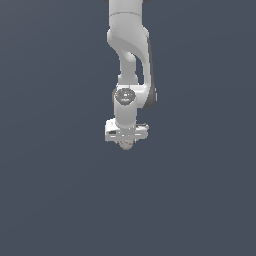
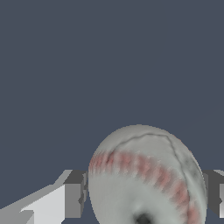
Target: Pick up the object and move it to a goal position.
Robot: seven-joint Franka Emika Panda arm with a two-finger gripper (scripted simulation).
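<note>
The white ball [image 2: 146, 175] with red stitch marks fills the space between my two fingers in the wrist view. One finger [image 2: 72, 199] touches one side of it and the other finger [image 2: 214, 197] the opposite side. In the exterior view the ball [image 1: 126, 144] shows as a small white shape just under the gripper [image 1: 126, 141], which hangs straight down from the arm and is held above the dark floor. The gripper is shut on the ball.
A plain dark grey floor [image 1: 200, 200] surrounds the arm on all sides. No other objects or goal marker show in either view.
</note>
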